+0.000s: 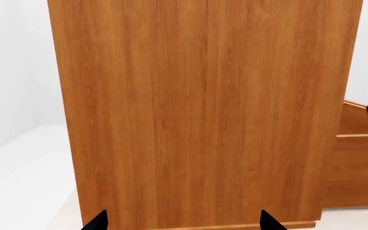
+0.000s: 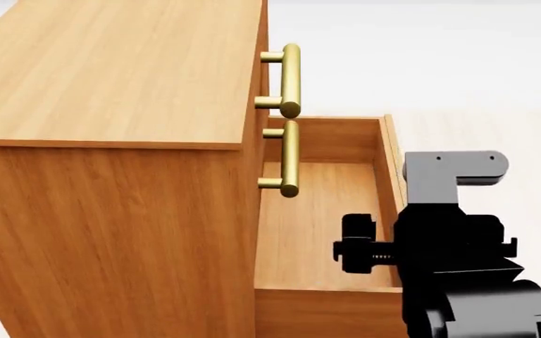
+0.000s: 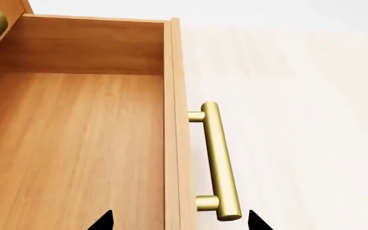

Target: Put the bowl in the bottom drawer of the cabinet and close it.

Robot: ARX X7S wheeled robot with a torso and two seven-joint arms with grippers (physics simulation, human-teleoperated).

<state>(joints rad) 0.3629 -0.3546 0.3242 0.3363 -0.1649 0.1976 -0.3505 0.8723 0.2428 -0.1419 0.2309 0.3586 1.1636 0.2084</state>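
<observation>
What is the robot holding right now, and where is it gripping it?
Nothing. The right gripper hangs open over the bottom drawer's front edge, beside its handle; the left gripper is open, facing the cabinet.

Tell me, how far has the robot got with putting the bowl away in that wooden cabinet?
Done: the orange-brown wooden bottom drawer of the boxy wood-grain cabinet is pulled out, and what shows of its inside is bare. In hand: the right gripper hangs over the drawer's front wall, beside its brass bar handle, fingertips spread and holding nothing. Left: no bowl shows in any view, so fetching it, placing it and closing the drawer remain.
</observation>
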